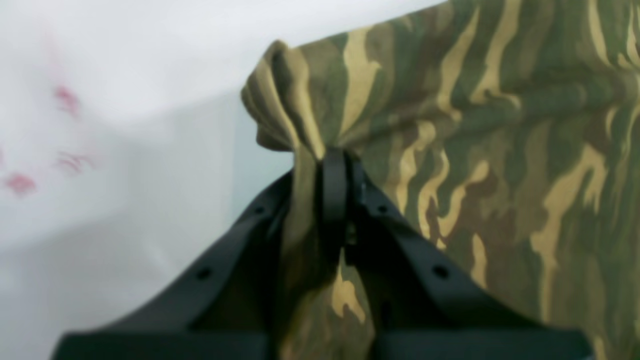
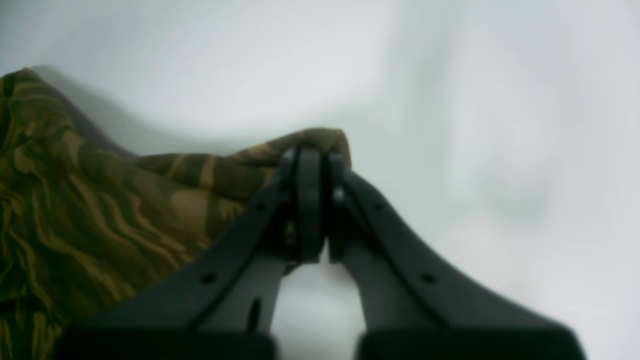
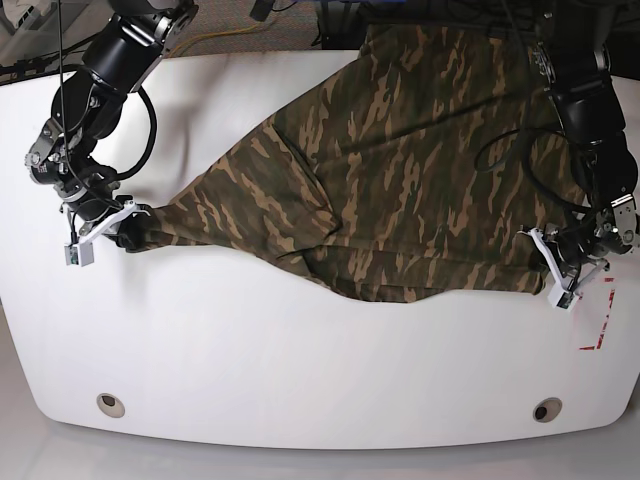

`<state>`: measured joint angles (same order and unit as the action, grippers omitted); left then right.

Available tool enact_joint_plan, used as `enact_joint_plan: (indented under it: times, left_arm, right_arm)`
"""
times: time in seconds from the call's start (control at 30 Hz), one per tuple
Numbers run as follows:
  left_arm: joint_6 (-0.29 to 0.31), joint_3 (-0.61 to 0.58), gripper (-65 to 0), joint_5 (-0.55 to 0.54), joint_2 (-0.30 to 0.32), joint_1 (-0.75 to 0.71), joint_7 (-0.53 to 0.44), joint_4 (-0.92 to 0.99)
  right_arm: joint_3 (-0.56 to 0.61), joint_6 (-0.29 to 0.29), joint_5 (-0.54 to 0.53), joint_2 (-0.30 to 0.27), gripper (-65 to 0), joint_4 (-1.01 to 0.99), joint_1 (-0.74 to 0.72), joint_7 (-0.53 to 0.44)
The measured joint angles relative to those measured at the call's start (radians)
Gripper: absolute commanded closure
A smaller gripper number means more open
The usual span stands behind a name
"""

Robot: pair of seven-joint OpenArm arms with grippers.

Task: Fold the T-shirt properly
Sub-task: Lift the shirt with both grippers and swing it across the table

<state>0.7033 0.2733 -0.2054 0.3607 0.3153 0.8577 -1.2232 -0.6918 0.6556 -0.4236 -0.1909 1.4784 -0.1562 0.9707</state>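
Stretching across the white table [image 3: 300, 380], the T-shirt [image 3: 400, 180] lies mostly flat but skewed, one end pulled out into a long taper toward the right arm's side and its far edge running off the back of the table, out of view. Right gripper [image 2: 310, 155]: jaws pressed together on a bunched corner of the cloth, a small wad of camouflage fabric poking out just past the tips; the rest trails away low over the surface. Left gripper [image 1: 336, 159]: jaws likewise closed tight, pinching a gathered fold, with cloth puckering into a knot above the tips and draping down between the finger frames. In the base view the two grips sit well apart at opposite ends of the near hem, each at the table's side margins. Judgement: holding two corners this far apart puts the near edge under tension, which should pull out the slack before any fold is laid. The edge between them sags into a shallow curve and the middle shows diagonal wrinkles, so the cloth looks not yet taut or squared. Red dashed markings [image 3: 600, 320] lie on the table just beside the left gripper, possibly an alignment guide; cannot tell for certain. Folding proper seems not yet begun. Risk, as I read it: the thin bunched pinches could slip if the arms pull unevenly.
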Motion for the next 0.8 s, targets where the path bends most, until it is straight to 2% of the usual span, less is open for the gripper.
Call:
enact_joint_plan:
  times: [0.2, 0.43, 0.63, 0.8]
  left_arm:
    - [-0.003, -0.001, 0.0, -0.002, -0.04, -0.016, 0.125, -0.269]
    - [0.001, 0.001, 0.0, 0.007, -0.042, 0.009, 0.223, -0.481]
    - [0.002, 0.0, 0.0, -0.005, -0.037, 0.118, 0.219, -0.601]
    - [0.003, 0.017, 0.0, -0.008, -0.029, 0.261, 0.333, -0.627]
  right_arm:
    - [-0.001, -0.003, 0.008, -0.006, 0.0, 0.0, -0.097, 0.008]
    - [0.106, -0.003, 0.003, -0.079, 0.0, -0.001, -0.249, 0.007]
    - [0.212, -0.001, -0.001, -0.141, 0.0, -0.001, -0.429, 0.009]
    - [0.301, 0.001, -0.013, -0.206, 0.0, -0.067, -0.617, 0.029]
